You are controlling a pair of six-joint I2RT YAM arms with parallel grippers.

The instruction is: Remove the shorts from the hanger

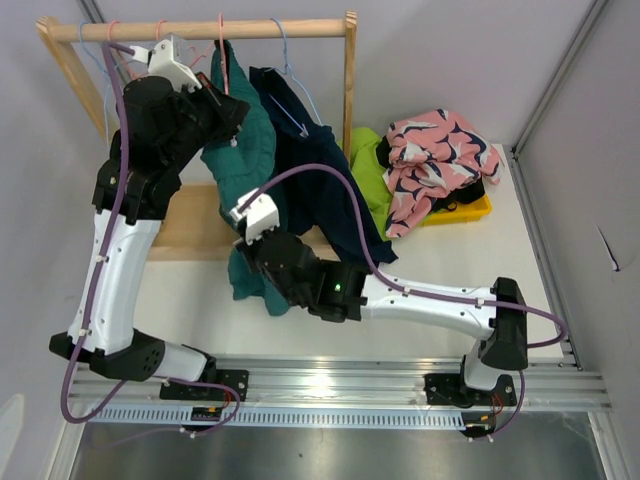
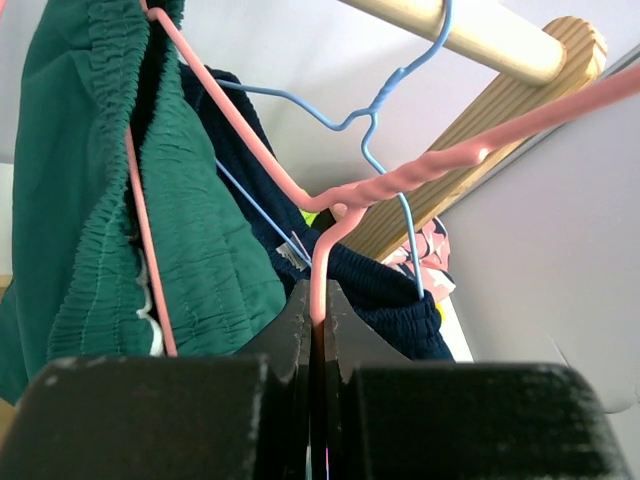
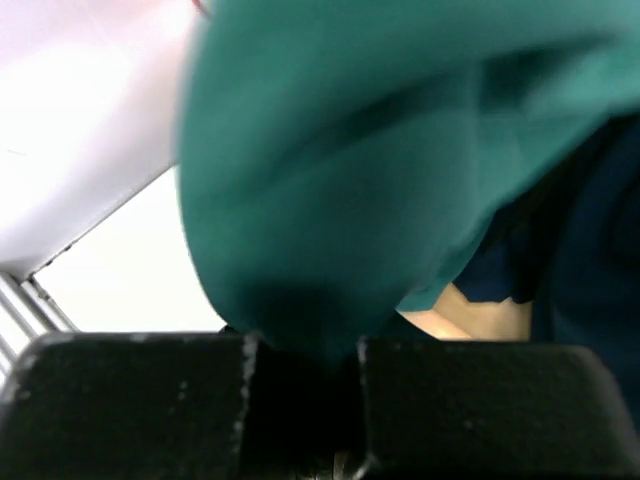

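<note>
Shorts gripped at hem and hanger, ready for removal.
The teal green fabric shorts with a gathered elastic waistband [image 1: 245, 150] hang by the waist from a thin pink wire hanger [image 2: 400, 183] at the round wooden rail [image 1: 200, 30], their legs drooping toward the table. The left gripper [image 2: 315, 300] is clamped on the hanger's wire just below its twisted neck, jaws together with only the wire between them. The right gripper [image 3: 300, 345] is pinched onto the lower edge of the shorts, teal cloth filling the gap between its fingers. The step in hand appears to be the grasp before the pull. The next move calls for the right arm to draw the cloth down and off the hanger while the left steadies the wire, without dragging the dark navy garment [image 1: 310, 170] that hangs just beside it on a light blue wire hanger [image 2: 375, 110].
</note>
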